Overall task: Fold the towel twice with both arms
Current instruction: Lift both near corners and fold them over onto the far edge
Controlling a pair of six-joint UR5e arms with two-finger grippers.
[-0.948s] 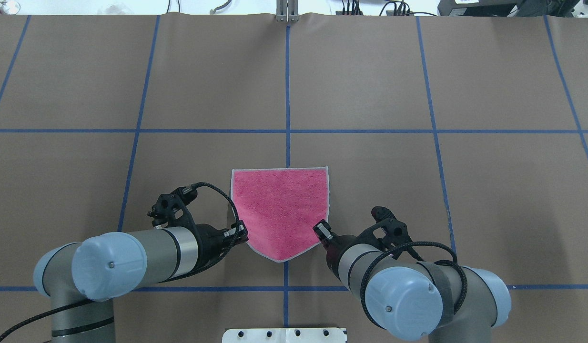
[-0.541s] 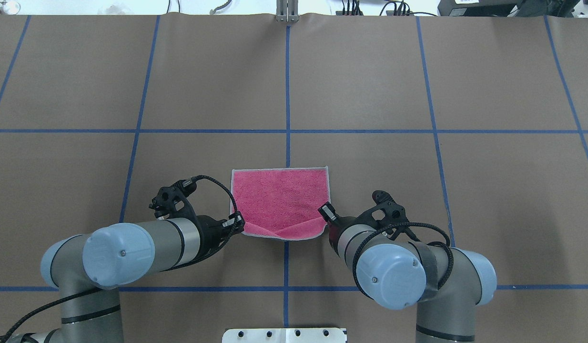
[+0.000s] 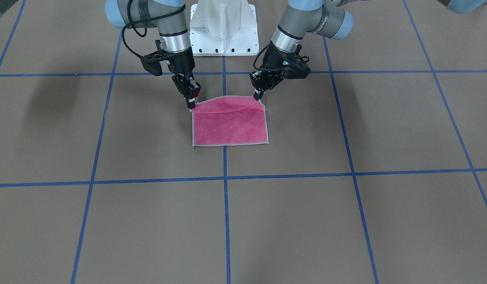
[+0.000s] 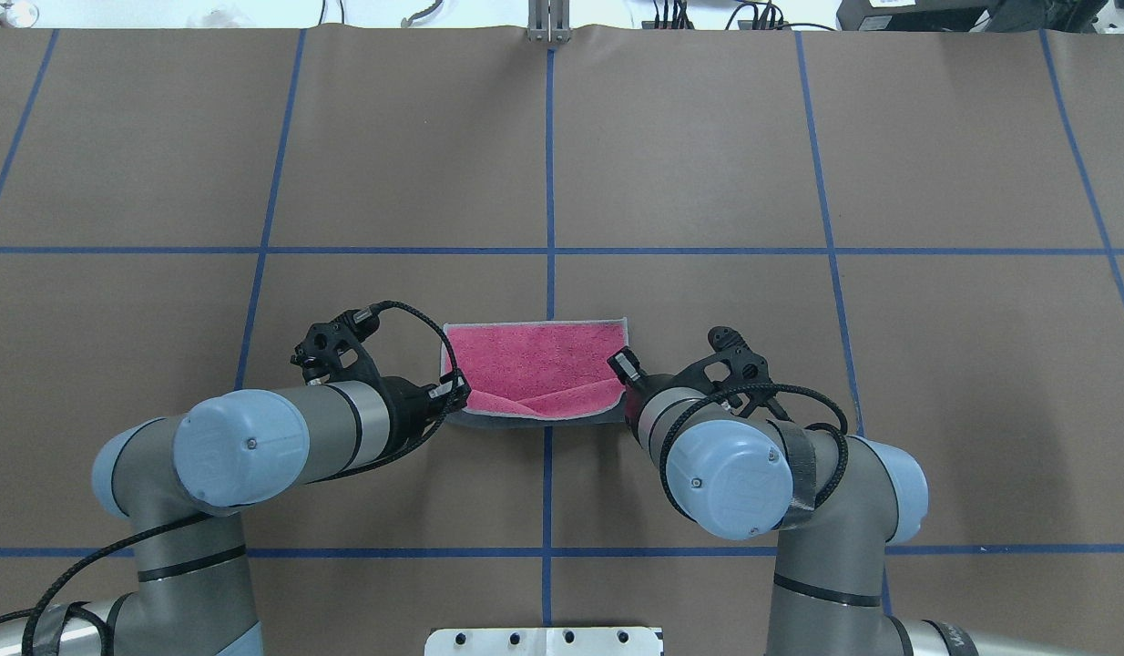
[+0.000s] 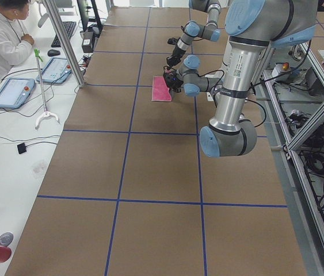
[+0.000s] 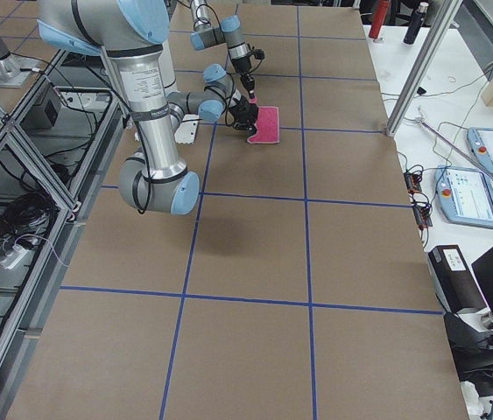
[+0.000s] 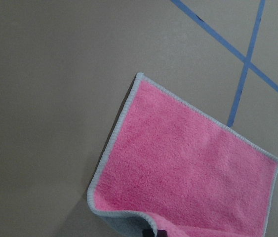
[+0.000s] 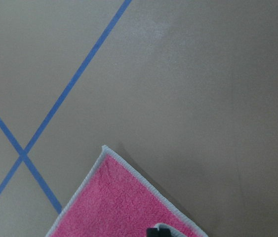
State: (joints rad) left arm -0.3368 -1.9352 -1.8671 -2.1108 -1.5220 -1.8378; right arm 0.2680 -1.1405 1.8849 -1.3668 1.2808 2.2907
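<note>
The towel (image 4: 535, 360) lies pink face up near the table's middle, with its far edge flat. Its near edge is lifted and curls over, and a strip of the dark grey face (image 4: 526, 420) shows beneath. My left gripper (image 4: 454, 392) is shut on the towel's near-left corner. My right gripper (image 4: 624, 364) is shut on the near-right corner. In the front-facing view the towel (image 3: 229, 126) hangs between the right gripper (image 3: 191, 103) and the left gripper (image 3: 259, 96). The towel fills the lower part of the left wrist view (image 7: 188, 168) and the bottom of the right wrist view (image 8: 124, 207).
The brown table cover carries a grid of blue tape lines (image 4: 550, 182). The white pedestal base (image 4: 544, 640) sits at the near edge. A metal bracket (image 4: 548, 23) stands at the far edge. An operator (image 5: 0, 34) sits at a side desk with tablets.
Both grippers have moved forward, away from the base, carrying the towel's near edge toward its far edge. The visible pink area has grown shorter and the grey underside now shows.
</note>
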